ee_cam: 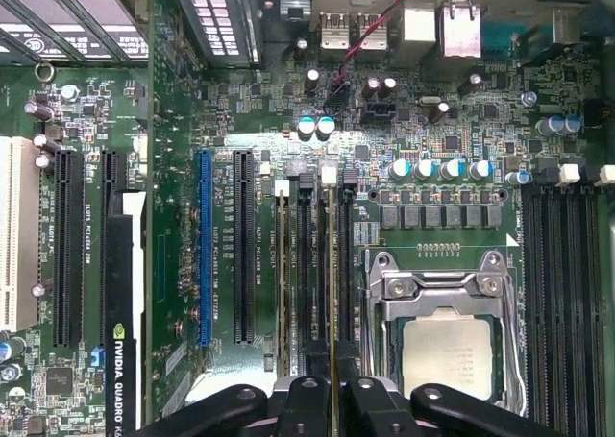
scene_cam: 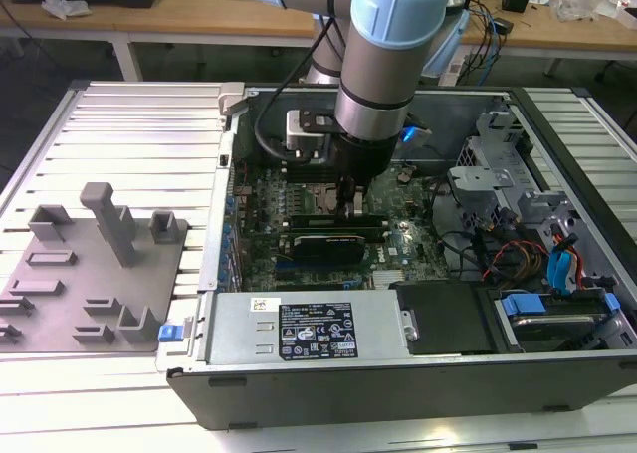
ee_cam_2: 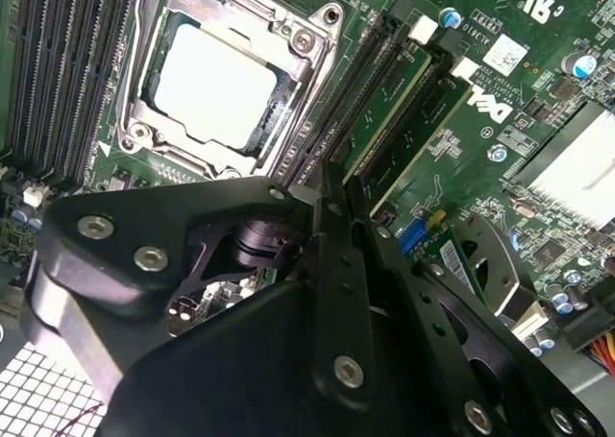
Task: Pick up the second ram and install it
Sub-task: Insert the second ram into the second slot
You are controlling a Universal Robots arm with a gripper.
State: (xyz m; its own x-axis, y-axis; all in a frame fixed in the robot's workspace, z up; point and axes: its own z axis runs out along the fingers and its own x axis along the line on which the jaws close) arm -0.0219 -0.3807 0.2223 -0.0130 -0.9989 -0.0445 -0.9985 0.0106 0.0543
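The black gripper (ee_cam: 330, 399) has its fingers clenched on the thin green ram stick (ee_cam: 332, 283), standing edge-on in a black slot beside the silver processor socket (ee_cam: 444, 336). If the stick sits askew, pressing could likely jam or bend it.

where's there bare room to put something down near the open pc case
The ribbed metal table on the exterior view's left of the case is bare between the grey fixture plate and the far edge. Inside, the arm's gripper hangs low over the motherboard; drive cage and cables crowd the rest.
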